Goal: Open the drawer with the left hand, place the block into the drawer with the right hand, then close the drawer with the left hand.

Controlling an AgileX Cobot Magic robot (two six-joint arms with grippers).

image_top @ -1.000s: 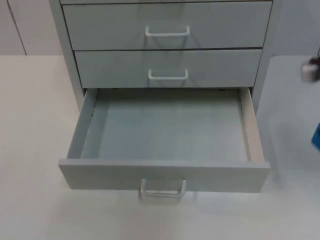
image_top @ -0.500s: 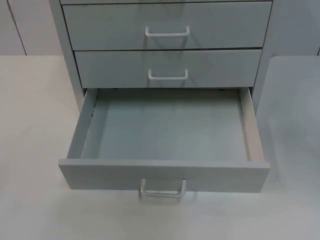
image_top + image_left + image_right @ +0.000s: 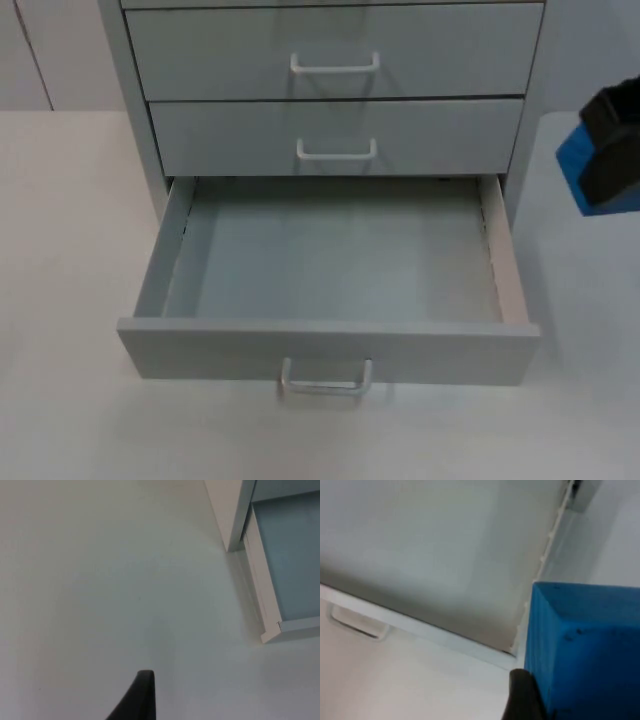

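Observation:
The grey cabinet's bottom drawer (image 3: 330,348) stands pulled out, and its floor is bare. At the right edge of the top view, my right gripper (image 3: 612,150) hangs in the air shut on a blue block (image 3: 572,165), to the right of the drawer and above table height. In the right wrist view the blue block (image 3: 585,645) sits beside a black fingertip (image 3: 522,697), over the drawer's front right corner (image 3: 510,652). My left gripper (image 3: 142,697) waits above bare table to the left of the cabinet, with the drawer's side wall (image 3: 262,590) some way off.
Two shut drawers with white handles (image 3: 335,68) (image 3: 337,152) stand above the open one. The open drawer's handle (image 3: 326,380) juts toward the table's front. White table top (image 3: 60,250) lies on both sides of the cabinet.
The right gripper left the top view half a second ago and has come back in at the right edge, higher up, with the blue block in it. The drawer has not moved.

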